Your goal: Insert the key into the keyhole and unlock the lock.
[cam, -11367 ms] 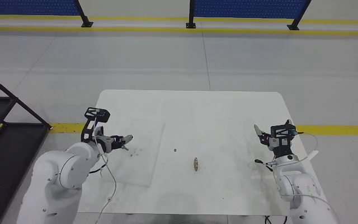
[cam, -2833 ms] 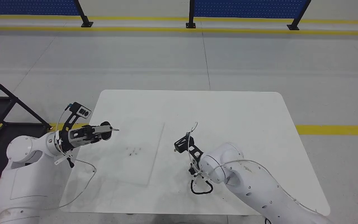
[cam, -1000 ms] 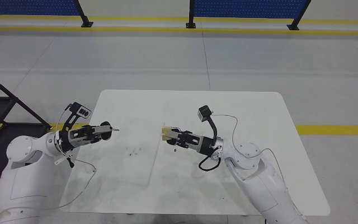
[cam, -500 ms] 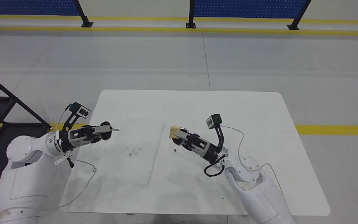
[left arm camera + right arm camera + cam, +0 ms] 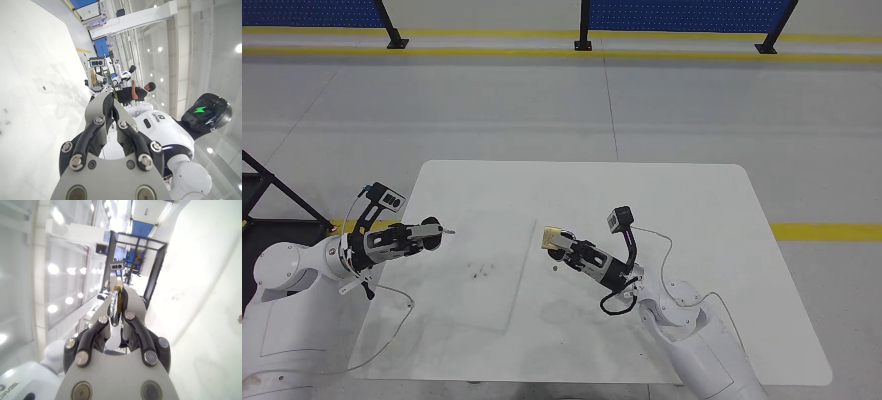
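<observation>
Lock (image 5: 552, 236): brass body, silver shackle, clamped in my right hand (image 5: 562, 245) above desk (image 5: 682, 200). Left hand (image 5: 434, 233) well apart, pinching small key (image 5: 448, 231).

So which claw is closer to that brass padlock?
Right. The right claw is clamped on the padlock, holding it above the table; the left claw, pinching the key, is well apart from it.
</observation>
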